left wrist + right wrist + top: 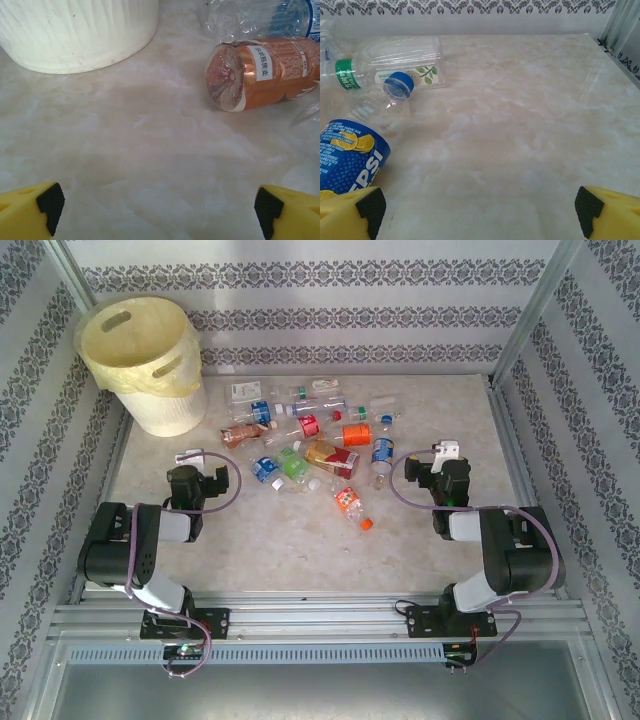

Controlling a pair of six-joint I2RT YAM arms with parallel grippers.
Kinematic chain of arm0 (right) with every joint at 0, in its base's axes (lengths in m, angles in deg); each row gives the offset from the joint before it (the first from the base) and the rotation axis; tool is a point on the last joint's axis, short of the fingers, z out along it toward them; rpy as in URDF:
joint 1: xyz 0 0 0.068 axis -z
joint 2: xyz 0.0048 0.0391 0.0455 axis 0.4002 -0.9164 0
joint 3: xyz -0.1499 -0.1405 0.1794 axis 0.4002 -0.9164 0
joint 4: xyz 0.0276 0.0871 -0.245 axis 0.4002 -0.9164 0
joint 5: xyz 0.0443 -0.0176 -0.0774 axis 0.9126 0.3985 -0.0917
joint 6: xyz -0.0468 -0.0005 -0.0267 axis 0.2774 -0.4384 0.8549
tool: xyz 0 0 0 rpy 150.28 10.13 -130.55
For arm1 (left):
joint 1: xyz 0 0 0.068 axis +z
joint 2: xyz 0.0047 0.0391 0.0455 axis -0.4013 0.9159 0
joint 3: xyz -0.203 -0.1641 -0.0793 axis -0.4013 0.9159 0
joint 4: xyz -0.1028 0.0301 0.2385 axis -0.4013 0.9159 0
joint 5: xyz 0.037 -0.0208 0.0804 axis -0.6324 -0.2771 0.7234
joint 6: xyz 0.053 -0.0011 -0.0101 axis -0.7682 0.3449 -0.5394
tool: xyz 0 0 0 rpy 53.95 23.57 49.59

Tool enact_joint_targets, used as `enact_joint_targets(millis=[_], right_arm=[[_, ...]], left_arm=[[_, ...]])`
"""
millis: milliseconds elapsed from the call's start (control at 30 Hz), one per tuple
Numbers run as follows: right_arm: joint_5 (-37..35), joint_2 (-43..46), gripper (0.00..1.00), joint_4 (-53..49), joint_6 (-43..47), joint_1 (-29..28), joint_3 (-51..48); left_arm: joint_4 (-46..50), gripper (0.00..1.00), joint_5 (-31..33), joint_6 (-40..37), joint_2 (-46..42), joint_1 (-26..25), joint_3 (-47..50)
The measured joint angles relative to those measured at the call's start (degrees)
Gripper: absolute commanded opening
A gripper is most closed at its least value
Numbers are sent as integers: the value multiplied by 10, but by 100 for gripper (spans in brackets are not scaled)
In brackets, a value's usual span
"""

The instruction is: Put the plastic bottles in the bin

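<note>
Noting the layout before any pick. The pale marbled surface [300, 560] carries everything. The bin [172, 412] stands upright in the far left corner, with a yellow liner [120, 335] folded over its rim. From above its inside shows just liner, so I judge no bottle is in yet. The bottles [310, 445] lie in a loose scatter across the middle of the surface, right of the bin, the nearest ones close to its side. Several are crushed, most lie on their sides, and some touch.

Left gripper [160, 207]: jaws fully spread, nothing between them, low over bare surface. Ahead and to the right lies an orange-labelled bottle [265, 72] on its side, base toward the camera, with a clear crushed one just behind it. The bin wall is near, ahead and to the left.

Right gripper [480, 207]: jaws likewise wide and empty. A blue-labelled bottle [350, 155] lies just beside the pad [370, 205] on the left of the wrist view, its blue cap [399, 84] pointing away. Whether pad and label touch, I cannot tell.

Risks (judgement):
- The bottles are round and light, so a one-sided touch from a closing jaw would roll one out of line.
- Crushed walls give, so a pinch could slip or spring the bottle free.
- In the crowded scatter, reaching for one may shove its neighbours away.
- The bin is tall and far from the right arm. A low carry could knock the rim, and a release at the rim could bounce back out.
- The loose liner could snag a finger.
</note>
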Motion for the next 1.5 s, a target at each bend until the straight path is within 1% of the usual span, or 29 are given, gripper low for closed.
enact_joint_targets(millis=[1167,1233,1300,1400,1500], right_arm=[[9,0,98,0,0,0,0],[9,6,98,-8,0,0,0],[9,30,98,-34,0,0,0],[7,85,98,-96,0,0,14],[-2,126,98,-174,-13,-2,61]], left_arm=[[4,99,0,0,-2,0,-1],[33,99,0,0,-17,0,-9],[77,99,0,0,-52,0,-25],[127,99,1,5,-118,0,-49],[163,100,8,26,-180,0,-63]])
